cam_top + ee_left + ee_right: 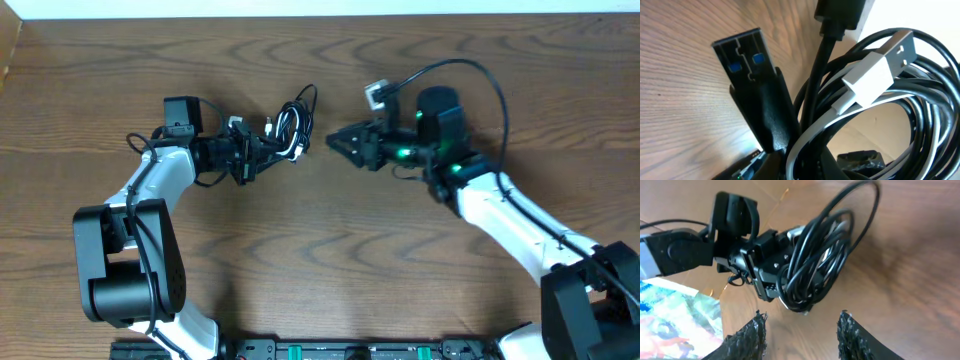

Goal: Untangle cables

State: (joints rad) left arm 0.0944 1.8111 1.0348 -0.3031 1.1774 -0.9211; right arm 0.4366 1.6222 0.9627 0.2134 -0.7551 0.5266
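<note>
left claw (272, 148) pinching cables (295, 125) | right claw (333, 141) spread, empty | cables just ahead of right claw, long axis roughly crosswise

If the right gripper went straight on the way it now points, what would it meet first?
Most likely the cable bundle, black with white strands, clamped in the left gripper. It sits straight ahead of the right gripper, whose fingers stand apart. How near it is, the views leave unclear.
</note>
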